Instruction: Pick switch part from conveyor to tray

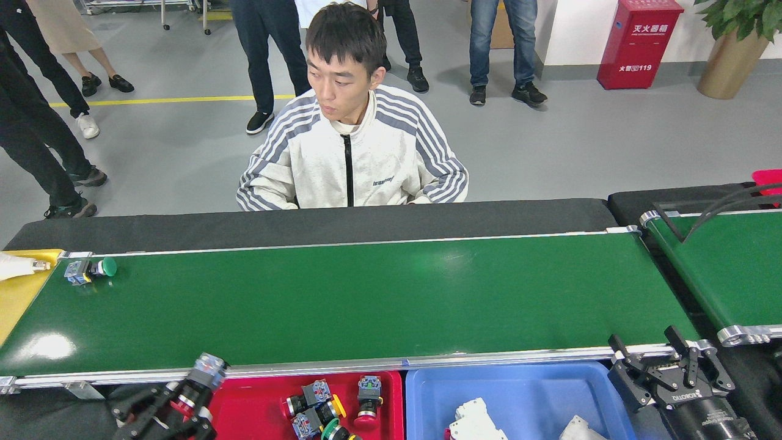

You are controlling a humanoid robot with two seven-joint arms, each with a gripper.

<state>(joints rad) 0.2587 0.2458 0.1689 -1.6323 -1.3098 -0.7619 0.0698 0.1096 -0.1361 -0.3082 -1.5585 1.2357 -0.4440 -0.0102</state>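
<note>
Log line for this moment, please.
left gripper: holding red switch beside red tray | right gripper: open, empty | green switch: on conveyor

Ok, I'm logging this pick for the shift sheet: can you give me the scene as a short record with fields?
left gripper: shut on a red switch, at the red tray's left edge
right gripper: open, empty
conveyor: one green switch at far left
red tray: several switches
blue tray: white parts
person: behind conveyor

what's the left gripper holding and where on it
Left gripper holds a red-capped push-button switch part, its fingers around the red cap end; the grey contact block sticks out.
</note>
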